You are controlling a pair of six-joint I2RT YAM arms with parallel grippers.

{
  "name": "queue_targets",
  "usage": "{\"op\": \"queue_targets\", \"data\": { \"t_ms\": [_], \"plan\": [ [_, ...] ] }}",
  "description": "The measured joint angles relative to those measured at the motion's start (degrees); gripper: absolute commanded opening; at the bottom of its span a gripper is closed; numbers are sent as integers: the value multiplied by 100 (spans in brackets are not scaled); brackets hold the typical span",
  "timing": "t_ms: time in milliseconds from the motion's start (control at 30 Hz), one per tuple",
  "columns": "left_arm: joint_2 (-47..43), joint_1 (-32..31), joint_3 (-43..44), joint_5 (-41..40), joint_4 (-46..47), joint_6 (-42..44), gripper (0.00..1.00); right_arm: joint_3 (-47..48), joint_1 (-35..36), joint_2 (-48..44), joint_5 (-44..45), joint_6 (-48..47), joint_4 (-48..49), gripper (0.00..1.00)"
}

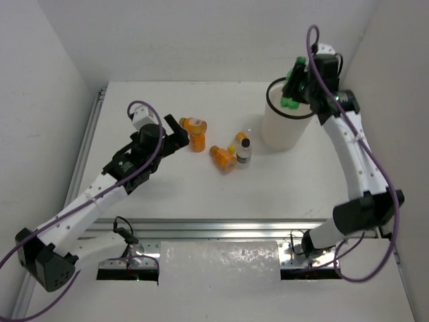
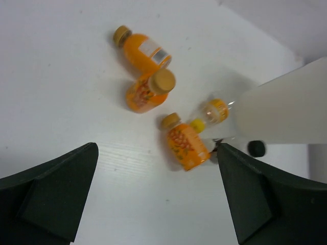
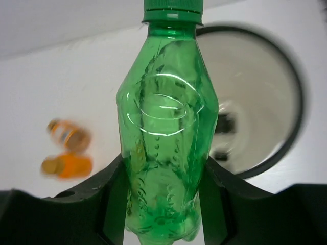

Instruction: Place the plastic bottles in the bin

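Note:
My right gripper point(image 1: 295, 86) is shut on the green bottle point(image 1: 290, 102) and holds it over the mouth of the white bin point(image 1: 278, 132). In the right wrist view the green bottle point(image 3: 166, 132) fills the gap between the fingers, cap pointing away, with the bin's black rim point(image 3: 295, 102) behind it. My left gripper point(image 1: 177, 134) is open and empty, just left of two orange bottles point(image 1: 195, 125) point(image 1: 198, 141). A third orange bottle point(image 1: 222, 158) lies mid-table beside a clear bottle with a black cap point(image 1: 244, 153). The left wrist view shows the three orange bottles point(image 2: 144, 51) point(image 2: 148, 93) point(image 2: 187, 145) ahead of the open gripper point(image 2: 158, 204).
Another clear bottle with a yellow cap point(image 2: 213, 110) lies between the orange bottles and the bin. Something dark sits inside the bin point(image 3: 225, 125). White walls close in the table on the left, back and right. A metal rail point(image 1: 221, 228) runs along the near edge.

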Motion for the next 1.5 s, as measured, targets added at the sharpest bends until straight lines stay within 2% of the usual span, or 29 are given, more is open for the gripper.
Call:
{"op": "queue_targets", "data": {
  "t_ms": [33,100,133,167,333,533,633,767,833,967,1033,1100,1200,1233,1333,1400,1500],
  "plan": [
    [153,-2,15,13,-52,63,100,330,-173,229,144,-35,-157,4],
    [498,-4,105,61,-157,203,100,1058,-529,802,369,-83,-444,20],
    [695,-4,201,96,-214,269,100,1344,-649,1095,411,-120,-577,60],
    [872,-7,313,125,-245,337,100,1611,-732,1355,420,-142,-761,83],
    [1766,-9,1108,221,-254,704,100,2583,-835,2404,354,-317,-1526,99],
    [2835,109,2072,295,-219,1102,100,2369,-782,1952,170,-402,-1816,99],
    [3418,284,2402,426,-219,1252,100,1720,-754,1062,-83,-402,-1602,99],
    [4192,586,2769,708,-295,1390,100,407,-660,-448,-492,-380,-1150,99],
    [4673,723,3082,872,-334,1456,96,-94,-555,-1019,-730,-363,-955,99],
    [5265,841,3458,1150,-354,1504,79,-841,-302,-1574,-1093,-337,-634,99],
    [5519,861,3565,1283,-369,1521,74,-1108,-173,-1609,-1196,-339,-592,99],
    [5637,852,3558,1392,-450,1488,56,-1283,-116,-1572,-1261,-339,-570,99],
    [5648,813,3403,1462,-535,1436,50,-1449,-109,-1521,-1294,-350,-568,99],
    [5593,800,3309,1453,-457,1423,34,-1486,-109,-1521,-1298,-354,-562,99],
    [5285,765,2977,1449,-367,1386,6,-1554,-107,-1523,-1360,-358,-483,99],
    [5062,723,2732,1405,-468,1335,0,-1646,-61,-1523,-1425,-367,-365,99],
    [4581,605,2339,1303,-579,1290,0,-1891,129,-1526,-1827,-509,-142,99]
  ]
}}
